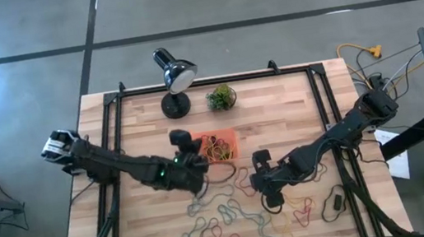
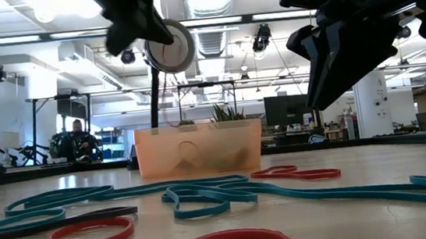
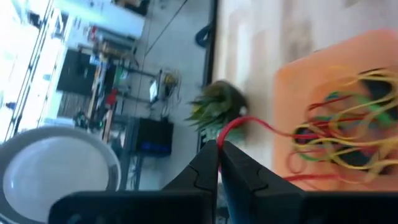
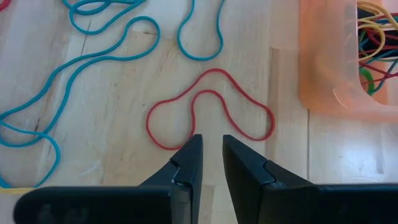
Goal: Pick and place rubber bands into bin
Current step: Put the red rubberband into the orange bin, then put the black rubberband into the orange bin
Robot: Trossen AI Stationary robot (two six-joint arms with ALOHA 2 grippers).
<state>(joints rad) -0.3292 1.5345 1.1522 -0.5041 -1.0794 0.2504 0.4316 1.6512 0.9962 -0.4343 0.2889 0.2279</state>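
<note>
The bin (image 1: 232, 132) is a shallow orange tray at the table's middle, in front of the lamp and plant, with several yellow, red and green rubber bands (image 1: 218, 147) lying in it. More rubber bands (image 1: 226, 216), teal, red, grey and yellow, lie loose on the wood toward the near edge. My left gripper (image 1: 181, 137) hovers at the bin's left end, shut on a red rubber band (image 3: 249, 123). My right gripper (image 4: 211, 149) hangs right of the bin (image 4: 323, 68) above a red band (image 4: 208, 115) flat on the table, its fingers a little apart and touching nothing. My left gripper pinches one strand of the red band (image 3: 222, 138) between its two shut fingertips. The fingers point toward the table's far edge, only slightly downward. From the tips the band arcs over the bin's rim (image 3: 292, 78) and ends among the bands inside.
A black desk lamp (image 1: 173, 78) and a small green potted plant (image 1: 221, 97) stand just behind the bin near the far edge. Black frame rails (image 1: 113, 124) run along both table sides. In the low view, the bin (image 2: 200, 148) stands beyond bands on the near table.
</note>
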